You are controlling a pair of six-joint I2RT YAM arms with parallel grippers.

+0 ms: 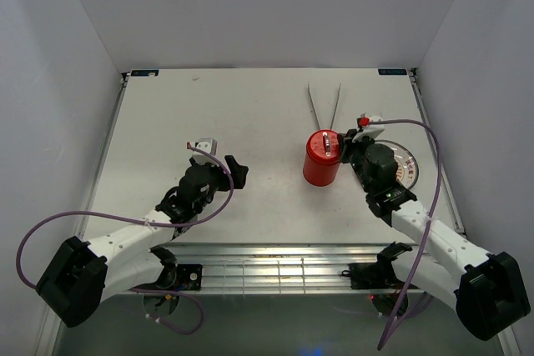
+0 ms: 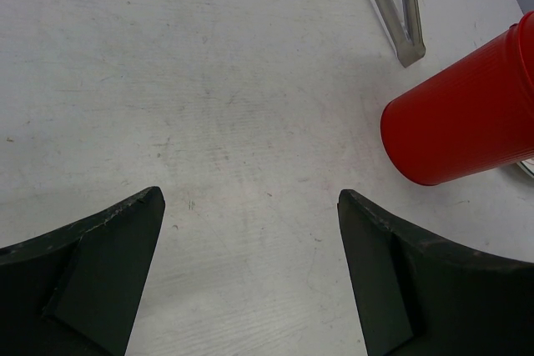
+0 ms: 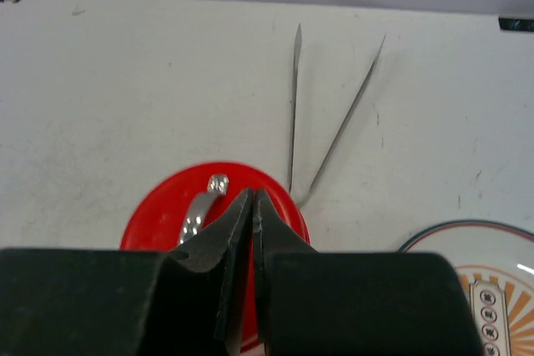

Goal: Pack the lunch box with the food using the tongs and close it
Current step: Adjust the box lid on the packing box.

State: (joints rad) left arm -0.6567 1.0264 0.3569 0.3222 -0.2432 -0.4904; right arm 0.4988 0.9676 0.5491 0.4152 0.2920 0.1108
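The red lunch box point(image 1: 320, 162) stands upright right of the table's middle, with its flat red lid point(image 3: 163, 218) on top and a small metal handle point(image 3: 200, 208) on the lid. The silver tongs point(image 1: 325, 104) lie in a narrow V on the table just behind it, with nothing holding them. My right gripper point(image 3: 253, 193) is shut and hovers over the lid's right side, beside the handle, with nothing between its fingers. My left gripper point(image 2: 250, 206) stands open low over bare table, left of the lunch box point(image 2: 463, 114). No food is in view.
The round orange-patterned plate point(image 1: 415, 166) lies right of the lunch box, mostly hidden under my right arm; its rim point(image 3: 492, 231) shows in the right wrist view. White walls enclose the table on three sides.
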